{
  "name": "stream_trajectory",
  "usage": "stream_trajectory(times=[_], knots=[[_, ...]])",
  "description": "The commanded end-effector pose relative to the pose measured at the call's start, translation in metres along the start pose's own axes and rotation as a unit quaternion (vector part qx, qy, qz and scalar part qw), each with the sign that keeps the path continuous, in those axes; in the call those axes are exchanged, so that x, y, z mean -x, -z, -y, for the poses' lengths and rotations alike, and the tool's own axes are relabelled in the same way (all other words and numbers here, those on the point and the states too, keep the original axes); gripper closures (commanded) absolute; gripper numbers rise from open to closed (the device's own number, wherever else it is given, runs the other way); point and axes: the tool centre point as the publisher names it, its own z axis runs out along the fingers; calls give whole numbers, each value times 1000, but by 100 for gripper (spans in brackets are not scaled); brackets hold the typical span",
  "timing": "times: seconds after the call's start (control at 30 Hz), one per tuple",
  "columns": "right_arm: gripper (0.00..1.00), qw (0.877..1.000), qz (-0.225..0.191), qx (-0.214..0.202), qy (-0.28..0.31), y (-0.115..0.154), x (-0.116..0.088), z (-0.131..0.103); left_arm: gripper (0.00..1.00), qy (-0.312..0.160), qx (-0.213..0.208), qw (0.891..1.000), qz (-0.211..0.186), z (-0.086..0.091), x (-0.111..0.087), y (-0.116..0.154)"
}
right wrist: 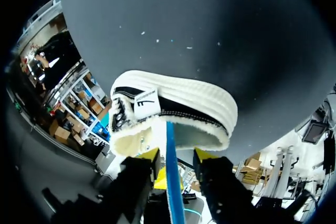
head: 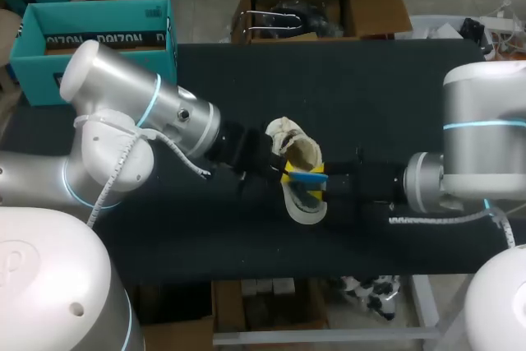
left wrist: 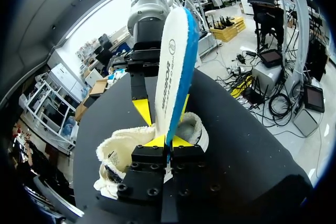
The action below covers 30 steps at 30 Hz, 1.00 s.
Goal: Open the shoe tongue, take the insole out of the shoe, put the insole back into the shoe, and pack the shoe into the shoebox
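While the left hand (left wrist: 169, 141) pinches the insole (left wrist: 176, 61), its end in the shoe (left wrist: 113, 150), the right hand (right wrist: 176, 156) stands wide astride it

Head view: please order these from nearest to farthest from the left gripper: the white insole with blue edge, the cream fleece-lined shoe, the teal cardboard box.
1. White insole with blue edge: clamped between the fingers of the left gripper.
2. Cream fleece-lined shoe: just past the fingertips.
3. Teal cardboard box: far back, on the left side.
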Motion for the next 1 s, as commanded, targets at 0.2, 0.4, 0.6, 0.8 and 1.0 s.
stream_trajectory(times=[0.2,0.4,0.6,0.8,1.0], knots=[[100,1000,2,-1,15,-6,-3,4,100,2,10,1000,11,0,0,-7],[100,1000,8,3,14,-11,-5,-13,100,10,18,1000,22,-8,6,-10],[100,1000,16,7,4,-17,-11,-26,100,30,23,999,24,-20,14,-18],[100,999,27,19,-7,-23,-18,-30,100,47,34,998,25,-31,20,-26],[100,999,29,13,-9,-25,-20,-36,100,54,34,998,25,-33,21,-24]])
